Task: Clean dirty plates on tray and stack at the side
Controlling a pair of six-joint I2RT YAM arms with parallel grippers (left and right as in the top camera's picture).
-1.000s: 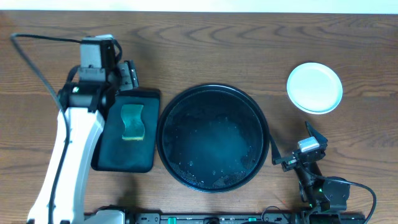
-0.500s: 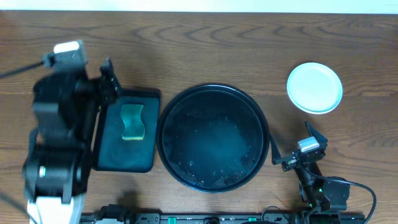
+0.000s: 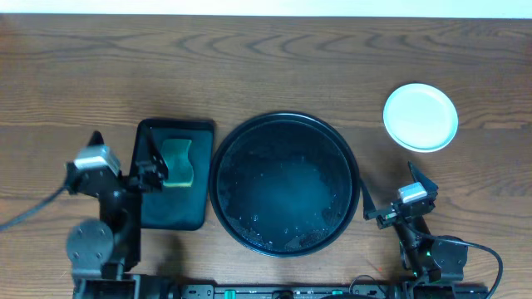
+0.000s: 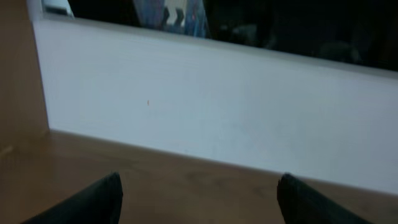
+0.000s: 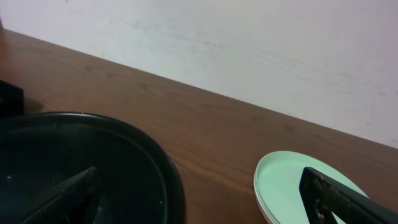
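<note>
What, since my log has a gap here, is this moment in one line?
tray holds no plates | plates stacked on table beside it | sponge on green tray | left gripper open, empty | right gripper open, empty

Nothing here carries writing I can read: no labels, brands, numbers or signs show from any angle.

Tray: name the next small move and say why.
Probably none beyond resting both arms: the tray holds no plates, the plates lie stacked on the table to its right, the sponge lies on the green tray, and the left gripper and right gripper are open and empty.
</note>
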